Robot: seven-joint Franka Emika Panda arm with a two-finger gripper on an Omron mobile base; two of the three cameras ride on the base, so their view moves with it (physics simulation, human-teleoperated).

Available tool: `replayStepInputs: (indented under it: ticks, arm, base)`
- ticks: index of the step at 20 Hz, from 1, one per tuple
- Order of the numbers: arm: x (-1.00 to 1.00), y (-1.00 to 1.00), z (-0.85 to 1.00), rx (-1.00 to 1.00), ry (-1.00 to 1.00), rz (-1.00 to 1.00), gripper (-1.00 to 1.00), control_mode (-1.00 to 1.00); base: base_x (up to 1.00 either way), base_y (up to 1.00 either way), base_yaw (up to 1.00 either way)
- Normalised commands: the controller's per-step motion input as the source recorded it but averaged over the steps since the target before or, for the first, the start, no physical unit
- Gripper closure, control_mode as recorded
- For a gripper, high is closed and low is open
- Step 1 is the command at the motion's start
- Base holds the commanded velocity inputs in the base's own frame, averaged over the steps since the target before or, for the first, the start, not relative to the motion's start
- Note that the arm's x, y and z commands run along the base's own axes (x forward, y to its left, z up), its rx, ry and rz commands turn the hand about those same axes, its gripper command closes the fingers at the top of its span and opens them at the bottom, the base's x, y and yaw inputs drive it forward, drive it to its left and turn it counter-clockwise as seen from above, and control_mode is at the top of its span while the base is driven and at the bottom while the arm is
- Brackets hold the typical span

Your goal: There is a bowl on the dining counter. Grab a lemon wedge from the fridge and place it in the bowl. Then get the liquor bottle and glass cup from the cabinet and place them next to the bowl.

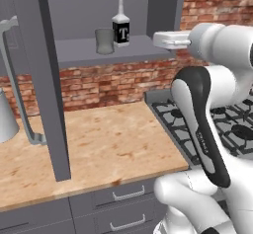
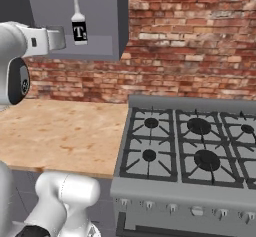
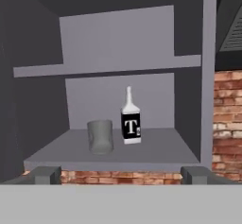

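The liquor bottle (image 3: 130, 123), white with a black label, stands upright on the lower shelf of the open cabinet (image 3: 113, 159). The grey glass cup (image 3: 100, 136) stands just left of it, a little nearer to me. My gripper (image 3: 120, 176) is open in front of the shelf edge, short of both, with nothing between its fingertips (image 3: 45, 175). From the left base the bottle (image 1: 120, 29) and cup (image 1: 105, 41) sit left of my hand (image 1: 168, 39). From the right base my gripper (image 2: 61, 38) is close to the bottle (image 2: 78, 27). The bowl, the lemon wedge and the fridge are out of view.
An open cabinet door (image 1: 49, 80) hangs over the wooden counter (image 1: 113, 144) to the left. A gas stove (image 2: 200, 146) adjoins the counter on the right. A brick wall (image 2: 190, 46) runs behind. An upper shelf (image 3: 108, 67) spans the cabinet above the bottle.
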Motion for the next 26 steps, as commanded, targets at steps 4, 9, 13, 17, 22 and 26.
replayStepInputs:
  ticks: [4,9,13,17,22,26]
  arm:
    - [0.47,0.0,0.21,0.0,0.0,-0.02,-1.0,-1.0]
    - [0.26,0.01,0.12,0.0,0.0,0.0,-1.0,-1.0]
    - [0.14,0.1,0.0,0.0,0.0,0.0,-1.0,-1.0]
    - [0.26,0.12,0.01,0.0,0.0,0.0,-1.0,-1.0]
    - [0.41,0.02,0.1,0.0,0.0,0.0,-1.0,-1.0]
    - [0.45,0.0,0.17,-0.01,0.0,0.0,-1.0,-1.0]
  base:
    - [0.0,0.0,0.0]
    - [0.0,0.0,0.0]
    - [0.0,0.0,0.0]
    - [0.0,0.0,0.0]
    - [0.0,0.0,0.0]
    - [0.0,0.0,0.0]
